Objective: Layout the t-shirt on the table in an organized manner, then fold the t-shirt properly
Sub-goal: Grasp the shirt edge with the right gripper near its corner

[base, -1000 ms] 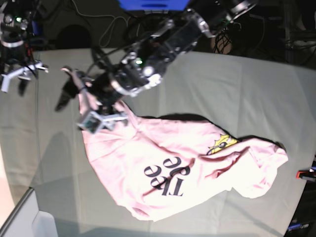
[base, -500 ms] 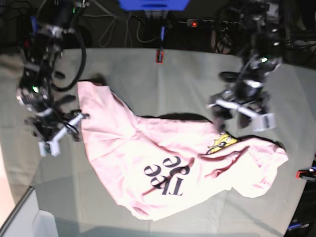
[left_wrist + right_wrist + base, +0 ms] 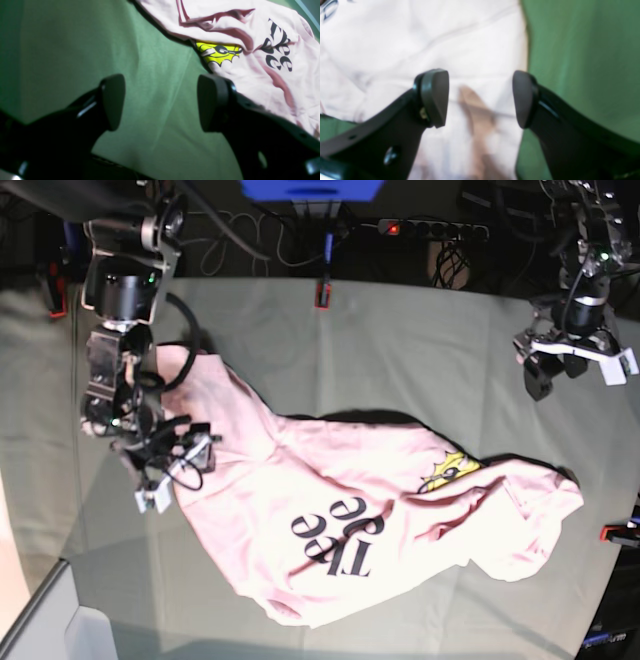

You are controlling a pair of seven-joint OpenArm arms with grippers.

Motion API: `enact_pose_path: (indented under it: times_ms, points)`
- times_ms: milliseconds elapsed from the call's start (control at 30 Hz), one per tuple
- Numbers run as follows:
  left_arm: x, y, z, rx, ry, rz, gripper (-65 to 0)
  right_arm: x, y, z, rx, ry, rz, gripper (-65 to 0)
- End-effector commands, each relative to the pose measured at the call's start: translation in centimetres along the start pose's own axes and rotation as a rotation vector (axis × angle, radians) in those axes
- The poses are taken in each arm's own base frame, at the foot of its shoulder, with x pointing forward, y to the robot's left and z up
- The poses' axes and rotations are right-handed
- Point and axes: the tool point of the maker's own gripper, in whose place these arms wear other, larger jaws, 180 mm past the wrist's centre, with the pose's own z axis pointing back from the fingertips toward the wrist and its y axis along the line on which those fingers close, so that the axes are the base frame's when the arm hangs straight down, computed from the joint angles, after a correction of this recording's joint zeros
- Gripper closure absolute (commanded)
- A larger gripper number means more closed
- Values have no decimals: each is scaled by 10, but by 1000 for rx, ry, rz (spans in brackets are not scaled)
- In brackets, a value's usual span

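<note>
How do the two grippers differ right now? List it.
1. The right gripper hangs over the t-shirt edge; the left gripper is above bare table, apart from the shirt.
2. The right gripper sits low near the cloth; the left gripper looks raised.
Shared: both are open and hold nothing.

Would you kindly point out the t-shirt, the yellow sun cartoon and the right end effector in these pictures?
t-shirt (image 3: 300, 480): base view, pink front panel above the lettering.
yellow sun cartoon (image 3: 217, 51): left wrist view, middle of the print.
right end effector (image 3: 480, 97): right wrist view, at its open tips.
</note>
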Motion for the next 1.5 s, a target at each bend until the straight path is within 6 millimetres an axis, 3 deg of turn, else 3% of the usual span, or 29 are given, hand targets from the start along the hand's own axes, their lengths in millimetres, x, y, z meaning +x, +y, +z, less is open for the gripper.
enact_pose_path:
  times_ms: [0, 167, 300, 400, 500, 600, 833, 967, 1100, 1300, 1467]
  points:
    - [10, -2, 2, -13, -34, -8, -438, 20, -1, 0, 5, -65, -4, -398]
    - [-11, 5, -4, 17, 5, 35, -438, 0, 0, -9, 19, -40, -31, -376]
    - [-18, 7, -14, 26, 20, 58, -438, -5, -3, -10, 16, -26, -35, -292]
    - [-19, 9, -19, 30, 24, 69, -438, -11, -2, -10, 17, -13, -37, -177]
    - [-17, 8, -21, 29, 20, 69, -438, -12, -12, -5, -3, -14, -30, 0]
    - [-17, 8, -21, 28, 18, 69, -438, -15, -26, 7, -36, -27, -3, 0]
    - [-15, -1, -25, 7, 16, 68, -438, 21, -26, 57, -98, -189, 110, 0]
    - [-17, -3, -25, 0, 21, 72, -438, 17, -26, 58, -99, -182, 113, 0]
    - [-23, -13, -27, -24, 39, 62, -438, 1, -30, 50, -95, -133, 100, -109]
    - [-26, -12, -25, -22, 46, 59, -438, 0, -37, 52, -107, -136, 101, -323]
    - [-27, -12, -25, -20, 49, 58, -438, 8, -37, 46, -101, -136, 90, -405]
